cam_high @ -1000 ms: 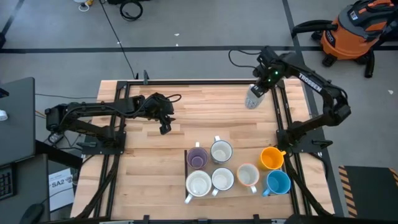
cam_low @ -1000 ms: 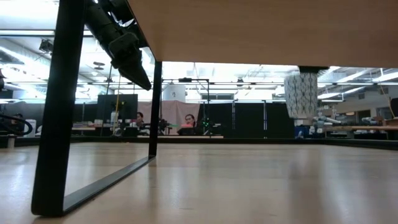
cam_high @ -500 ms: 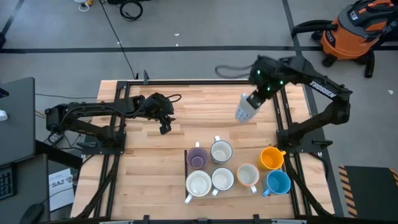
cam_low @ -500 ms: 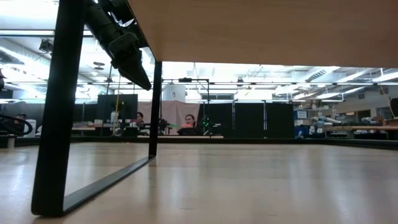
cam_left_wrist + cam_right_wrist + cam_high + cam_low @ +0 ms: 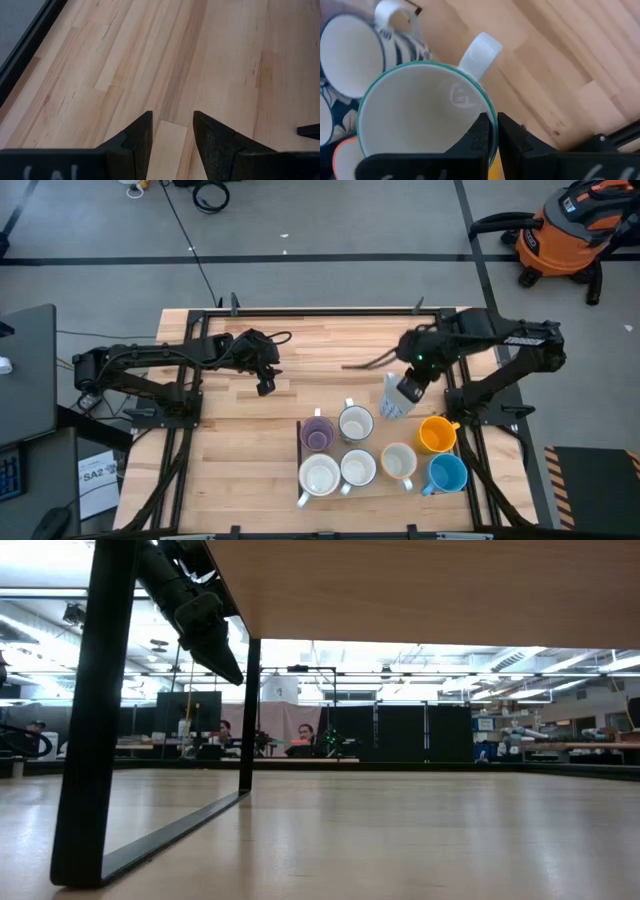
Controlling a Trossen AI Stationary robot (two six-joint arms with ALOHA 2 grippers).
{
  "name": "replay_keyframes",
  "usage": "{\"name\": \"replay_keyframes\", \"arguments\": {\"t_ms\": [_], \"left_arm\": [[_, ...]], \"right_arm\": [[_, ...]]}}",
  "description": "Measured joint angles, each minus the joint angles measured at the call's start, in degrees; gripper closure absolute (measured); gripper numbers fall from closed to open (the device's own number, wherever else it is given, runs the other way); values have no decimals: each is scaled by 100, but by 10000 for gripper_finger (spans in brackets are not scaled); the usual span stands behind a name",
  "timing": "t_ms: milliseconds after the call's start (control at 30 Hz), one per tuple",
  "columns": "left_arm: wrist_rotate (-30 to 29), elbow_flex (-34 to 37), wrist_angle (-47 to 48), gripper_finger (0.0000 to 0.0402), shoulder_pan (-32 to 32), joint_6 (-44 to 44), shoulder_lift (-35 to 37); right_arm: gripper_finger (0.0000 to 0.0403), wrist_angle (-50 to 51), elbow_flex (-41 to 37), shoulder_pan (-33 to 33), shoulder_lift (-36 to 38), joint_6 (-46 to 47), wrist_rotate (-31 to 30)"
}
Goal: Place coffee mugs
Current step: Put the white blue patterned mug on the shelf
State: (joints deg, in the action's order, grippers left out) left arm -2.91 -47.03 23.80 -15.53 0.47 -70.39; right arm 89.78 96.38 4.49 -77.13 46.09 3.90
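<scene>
Several coffee mugs stand upright in a cluster near the table's front: purple (image 5: 318,434), patterned white (image 5: 355,423), two white (image 5: 320,476) (image 5: 358,468), cream (image 5: 399,462), orange (image 5: 436,434), blue (image 5: 447,474). My right gripper (image 5: 406,390) is shut on another white mug with a teal rim (image 5: 420,120), held above the table just behind the cluster, between the patterned and the orange mug. My left gripper (image 5: 171,135) stands open over bare wood at the table's left middle (image 5: 265,385). My right gripper pinches the mug's rim (image 5: 491,126) with one finger (image 5: 481,131) inside the cup and one (image 5: 512,140) outside, a short way round from the handle (image 5: 480,52). The fingers come from above, pointing steeply down. The mug hangs below them, mouth up, clear of the table.
Black frame rails (image 5: 455,360) run along the table's right side and back, and others along the left. A short dark bar (image 5: 299,442) lies left of the purple mug. Bare wood stretches across the table's middle (image 5: 320,370). An orange vacuum (image 5: 565,230) stands on the floor beyond.
My right gripper has carried the teal-rimmed mug from the table's far right corner toward the near edge and a little leftward, over to the mug cluster, rolling as it went. The mug has stayed in its hold, clear of the table.
</scene>
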Motion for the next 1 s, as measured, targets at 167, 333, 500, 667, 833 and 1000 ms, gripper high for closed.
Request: {"name": "replay_keyframes", "arguments": {"t_ms": [167, 333, 500, 667, 833, 1000], "left_arm": [[0, 0, 0, 253, 0, 2, 0], [1, 0, -1, 253, 0, 7, 0], [1, 0, -1, 253, 2, 11, -2], [1, 0, -4, 253, 2, -5, -2], [1, 0, -7, 253, 2, -20, -2], [1, 0, -7, 253, 2, -22, -2]], "right_arm": [[375, -44, -22, 580, -65, 367, -129], [375, -357, -279, 977, -77, 650, -140], [375, -480, -409, 1169, -193, 642, -140], [375, -515, -417, 1269, -294, 633, -216], [374, -530, -420, 1367, -400, 437, -188], [370, -538, -420, 1419, -481, 303, -148]]}}
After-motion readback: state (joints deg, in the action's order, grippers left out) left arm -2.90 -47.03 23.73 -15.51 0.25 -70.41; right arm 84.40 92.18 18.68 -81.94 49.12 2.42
